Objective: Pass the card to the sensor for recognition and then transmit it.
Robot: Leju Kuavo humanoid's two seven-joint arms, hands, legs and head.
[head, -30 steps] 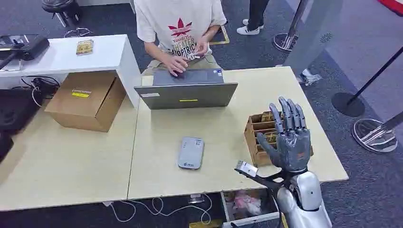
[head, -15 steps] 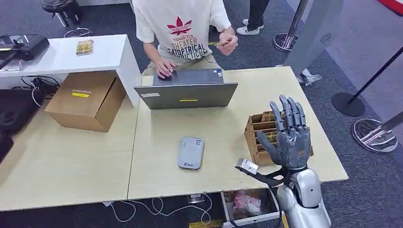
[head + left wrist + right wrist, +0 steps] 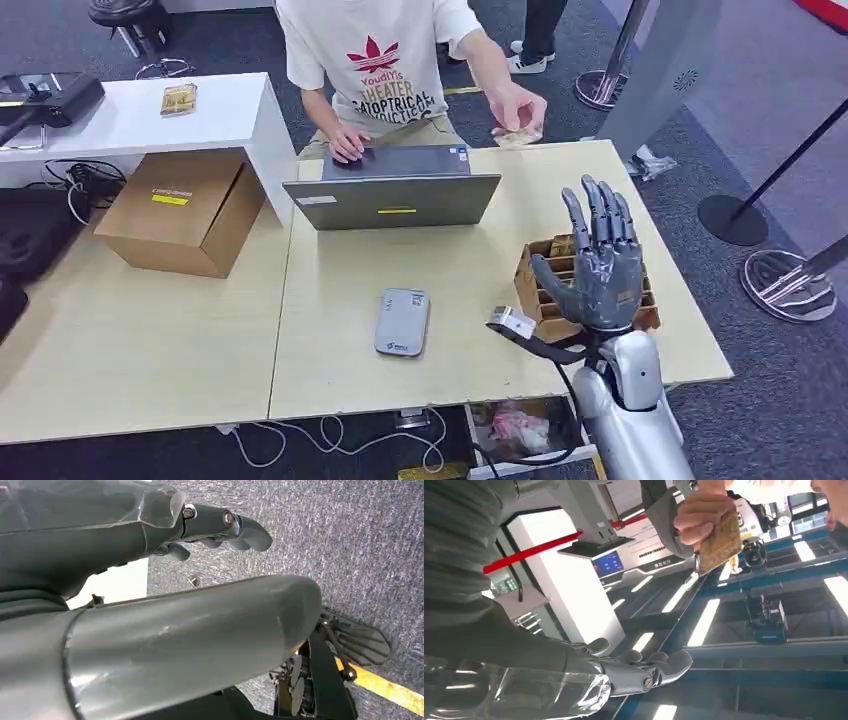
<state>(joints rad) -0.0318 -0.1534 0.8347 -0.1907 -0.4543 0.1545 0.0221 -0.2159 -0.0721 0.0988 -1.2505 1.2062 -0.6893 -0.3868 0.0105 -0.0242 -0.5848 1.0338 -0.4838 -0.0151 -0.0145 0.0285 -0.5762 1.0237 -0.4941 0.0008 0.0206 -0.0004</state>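
My right hand [image 3: 595,265] is raised over the table's right side, fingers apart and pointing up, holding nothing. Across the table a person reaches out an arm with a yellowish card [image 3: 517,137] pinched in their fingers, above the far right edge and well short of my hand. In the right wrist view the card [image 3: 720,540] hangs beyond my spread fingers [image 3: 644,672]. The sensor [image 3: 402,321], a flat grey device, lies on the table to the left of my right hand. My left hand [image 3: 125,525] hangs over grey carpet with nothing in it.
A cardboard card rack [image 3: 545,290] stands just behind my right hand. An open laptop [image 3: 392,190] sits at the far middle in front of the person. A cardboard box [image 3: 180,212] rests at the left. Stanchion bases [image 3: 787,284] stand on the floor to the right.
The person has brought the card from chest height out over the table's far right corner. My right hand has turned a little and shifted slightly left and forward.
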